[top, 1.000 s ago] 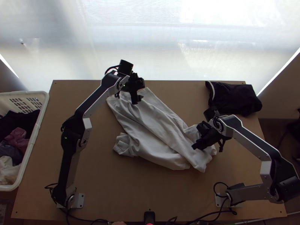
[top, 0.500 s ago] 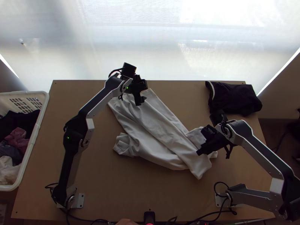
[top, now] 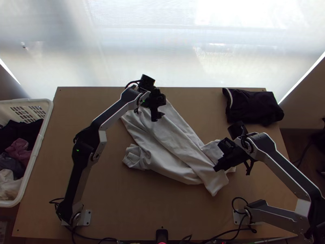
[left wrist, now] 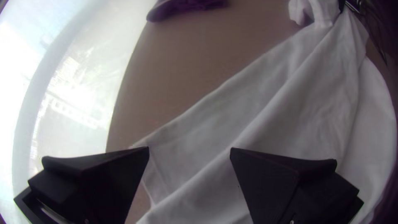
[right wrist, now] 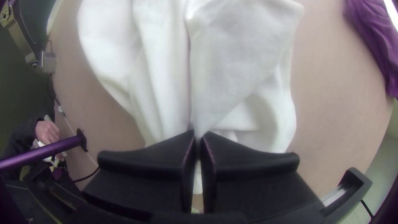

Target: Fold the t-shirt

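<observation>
White cloth t-shirt: rumpled, on light wooden worktop. Right black two-fingered claw: clenched on shirt. Left black claw: parted above shirt. Risk: far end unpinned; right pull could skew everything.

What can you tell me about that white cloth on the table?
The white cloth is plain and soft-looking, creased and loosely bunched lengthwise. It lies aslant across the middle of the wooden table, a crumpled part jutting left. The right gripper pinches its near end; the left gripper, open, is at its far end.
</observation>
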You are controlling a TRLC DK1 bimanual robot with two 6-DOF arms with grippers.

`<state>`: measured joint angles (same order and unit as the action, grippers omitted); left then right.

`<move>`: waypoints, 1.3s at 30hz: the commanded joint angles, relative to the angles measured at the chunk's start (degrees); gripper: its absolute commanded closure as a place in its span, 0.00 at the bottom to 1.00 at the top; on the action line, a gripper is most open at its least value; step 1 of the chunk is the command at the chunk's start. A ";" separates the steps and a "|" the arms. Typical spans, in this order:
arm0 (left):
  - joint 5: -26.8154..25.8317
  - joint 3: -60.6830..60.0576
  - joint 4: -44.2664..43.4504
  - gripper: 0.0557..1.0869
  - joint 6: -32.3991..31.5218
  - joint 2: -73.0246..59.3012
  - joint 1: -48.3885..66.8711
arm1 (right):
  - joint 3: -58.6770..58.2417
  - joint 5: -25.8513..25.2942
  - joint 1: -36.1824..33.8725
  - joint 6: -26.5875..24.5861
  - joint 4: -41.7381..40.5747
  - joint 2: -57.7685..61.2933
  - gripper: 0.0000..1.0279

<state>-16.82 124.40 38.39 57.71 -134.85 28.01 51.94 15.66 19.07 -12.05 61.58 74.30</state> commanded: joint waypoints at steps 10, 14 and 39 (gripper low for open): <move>0.82 -9.97 6.08 0.13 6.53 2.40 -5.25 | 0.88 0.60 0.62 -0.16 -0.06 0.14 0.97; 0.73 -13.66 5.91 0.51 6.45 2.40 -5.60 | 0.79 0.69 0.62 -0.16 -0.06 0.05 0.97; -0.14 -32.29 5.91 0.61 -1.46 16.81 -7.18 | 1.06 0.86 1.58 -0.51 0.03 0.23 0.97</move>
<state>-16.71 99.98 43.94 57.87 -124.90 21.08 52.88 16.51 20.43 -12.25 61.56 74.39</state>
